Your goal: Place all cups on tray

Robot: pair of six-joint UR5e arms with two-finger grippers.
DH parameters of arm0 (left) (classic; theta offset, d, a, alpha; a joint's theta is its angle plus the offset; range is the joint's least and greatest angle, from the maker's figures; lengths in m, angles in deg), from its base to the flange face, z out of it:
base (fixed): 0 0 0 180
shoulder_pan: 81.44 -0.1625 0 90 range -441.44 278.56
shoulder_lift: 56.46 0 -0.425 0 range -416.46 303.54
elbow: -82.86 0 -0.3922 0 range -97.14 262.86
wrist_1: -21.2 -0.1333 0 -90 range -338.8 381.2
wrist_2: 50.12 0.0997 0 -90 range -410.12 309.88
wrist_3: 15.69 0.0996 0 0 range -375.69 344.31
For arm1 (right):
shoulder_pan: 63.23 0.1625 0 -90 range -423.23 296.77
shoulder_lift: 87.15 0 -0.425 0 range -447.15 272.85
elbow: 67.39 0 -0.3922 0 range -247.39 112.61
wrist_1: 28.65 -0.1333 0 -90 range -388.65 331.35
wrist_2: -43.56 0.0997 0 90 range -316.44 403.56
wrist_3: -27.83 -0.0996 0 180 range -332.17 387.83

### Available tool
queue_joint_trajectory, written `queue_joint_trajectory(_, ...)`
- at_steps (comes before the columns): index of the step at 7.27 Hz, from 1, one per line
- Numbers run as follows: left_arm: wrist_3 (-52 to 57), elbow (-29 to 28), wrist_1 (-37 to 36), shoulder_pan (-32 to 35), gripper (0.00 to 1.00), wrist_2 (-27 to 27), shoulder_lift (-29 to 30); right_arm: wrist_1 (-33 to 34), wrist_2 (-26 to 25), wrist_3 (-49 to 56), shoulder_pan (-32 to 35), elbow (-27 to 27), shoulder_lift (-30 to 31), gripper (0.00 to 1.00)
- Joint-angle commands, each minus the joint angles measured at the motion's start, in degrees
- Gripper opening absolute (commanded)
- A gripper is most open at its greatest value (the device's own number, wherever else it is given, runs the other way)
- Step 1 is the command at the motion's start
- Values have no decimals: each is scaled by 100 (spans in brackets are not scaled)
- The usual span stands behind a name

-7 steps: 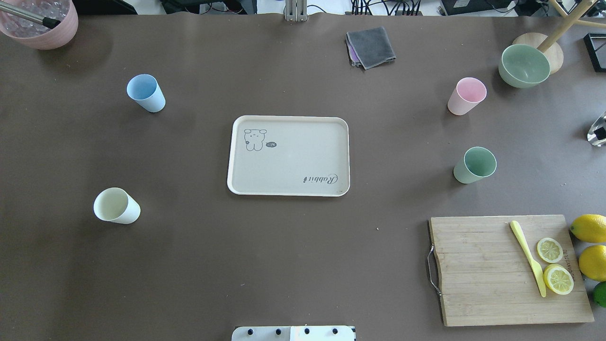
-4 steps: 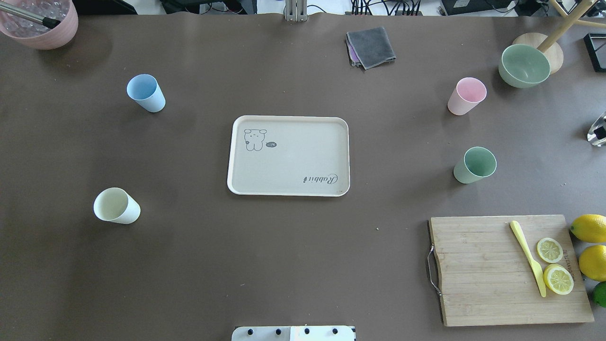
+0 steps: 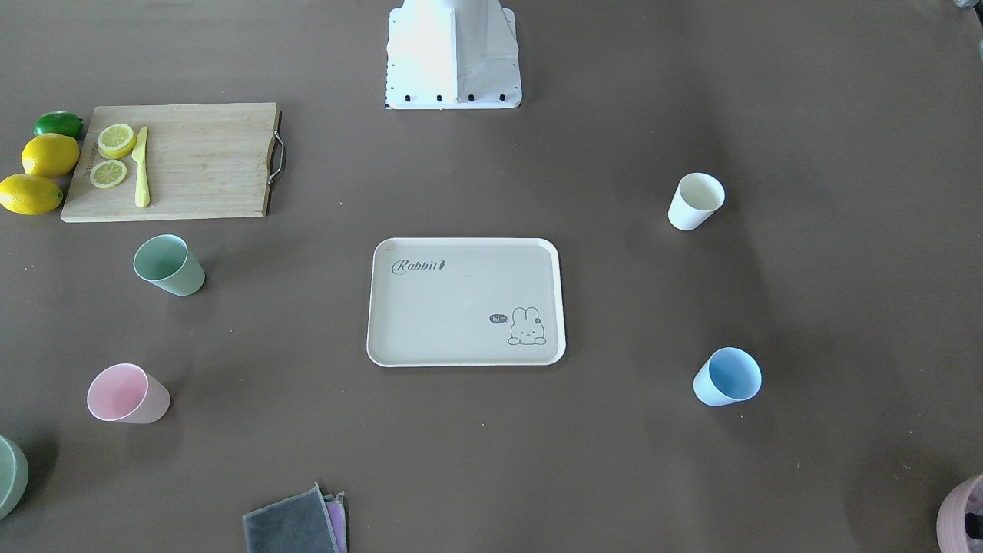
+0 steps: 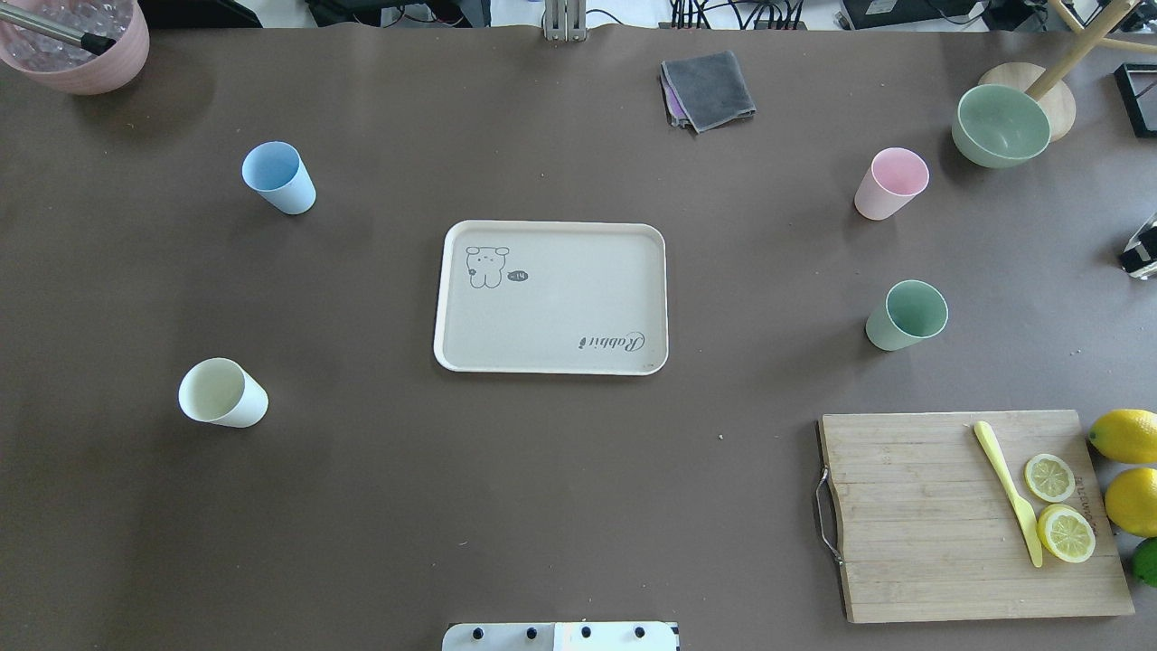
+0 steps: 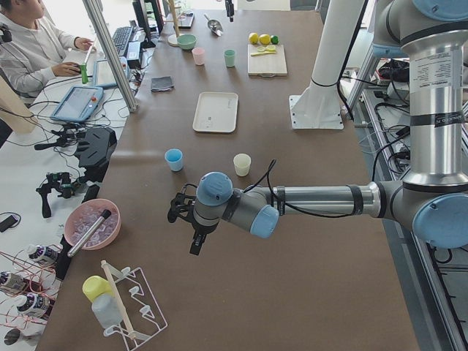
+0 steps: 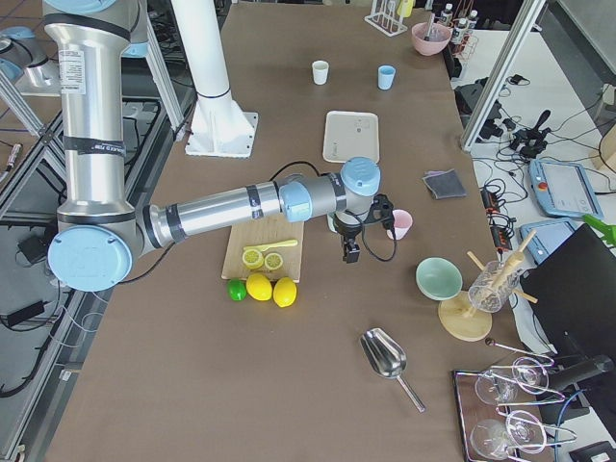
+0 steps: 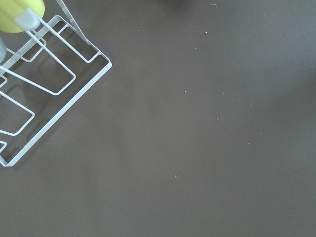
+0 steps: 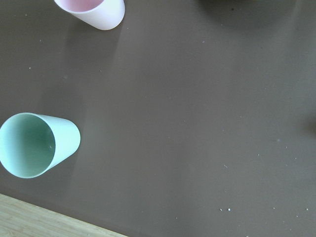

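Note:
The cream tray (image 4: 560, 307) with the bunny drawing lies at the table's middle with nothing on it. Several cups stand upright on the table around it: blue (image 4: 278, 177), cream (image 4: 221, 392), pink (image 4: 891, 183) and green (image 4: 907, 315). My left gripper (image 5: 194, 241) hangs over bare table beyond the cream cup, near a wire rack (image 7: 39, 84); I cannot tell if it is open. My right gripper (image 6: 350, 252) hovers beyond the green cup (image 8: 37, 144) and the pink cup (image 8: 94, 10), barely showing at the overhead view's right edge (image 4: 1141, 253); I cannot tell its state.
A wooden cutting board (image 4: 922, 515) with a yellow knife and lemon slices lies front right, with lemons (image 4: 1125, 436) beside it. A green bowl (image 4: 1001, 125), a grey cloth (image 4: 708, 89) and a pink bowl (image 4: 77, 41) sit along the far edge.
The right gripper at the overhead view's right edge has shifted slightly. The cups and the tray have not moved.

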Motion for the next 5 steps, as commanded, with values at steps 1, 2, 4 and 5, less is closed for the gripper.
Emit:
queue_joint_trajectory(1, -40, 40, 23, -6, 98, -196, -28, -508, 1, -248, -163, 40, 64, 100)
queue_joint_trajectory(2, -292, 41, 66, -15, 98, -215, -19, -589, -16, -780, -406, 5, -23, 100)
queue_joint_trajectory(4, -330, 40, 197, -32, 97, -259, -11, -1665, -200, -2544, -1126, 459, -478, 98)
queue_joint_trajectory(5, -339, 32, 207, -50, 97, -311, -11, -2201, -628, -3092, -1504, 653, -541, 96)
